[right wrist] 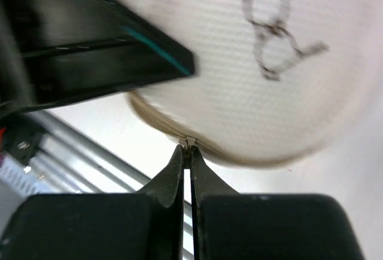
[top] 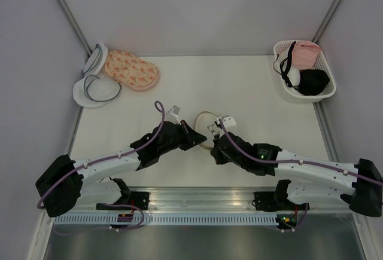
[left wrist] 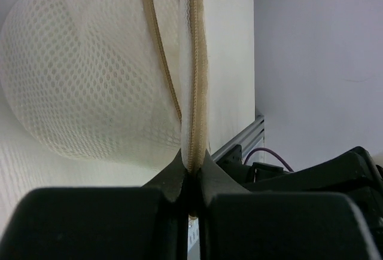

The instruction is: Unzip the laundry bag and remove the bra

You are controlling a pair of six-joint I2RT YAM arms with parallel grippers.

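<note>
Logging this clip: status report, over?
Left gripper shut on laundry bag rim. Right gripper shut on its rim too. Bra not seen. Nothing blocking.

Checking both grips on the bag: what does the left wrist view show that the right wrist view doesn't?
Left wrist only: the left gripper shut on the tan rim of the laundry bag. Right wrist only: the right gripper pinching a small tab at the rim, with dark squiggles on the mesh. Both: the white mesh bag and the table's metal rail.
</note>
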